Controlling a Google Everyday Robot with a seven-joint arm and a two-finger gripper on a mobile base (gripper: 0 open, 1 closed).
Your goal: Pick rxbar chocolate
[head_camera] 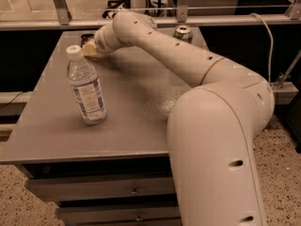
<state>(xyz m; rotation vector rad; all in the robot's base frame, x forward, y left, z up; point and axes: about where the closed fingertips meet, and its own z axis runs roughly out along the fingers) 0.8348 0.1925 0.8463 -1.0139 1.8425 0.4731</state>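
The rxbar chocolate (86, 36) is a small dark flat bar at the far left of the grey table (136, 121), partly hidden behind my wrist. My gripper (89, 49) is at the end of the long white arm, low over the table, right next to the bar's near side. Whether it touches the bar does not show. The clear water bottle (86, 88) stands upright just in front of the gripper.
A green-and-silver drink can (182, 32) stands at the table's far edge, behind the arm. A metal rail (225, 20) runs behind the table. My arm's large near link (216, 140) covers the table's right side. Drawers (103, 189) sit below the tabletop.
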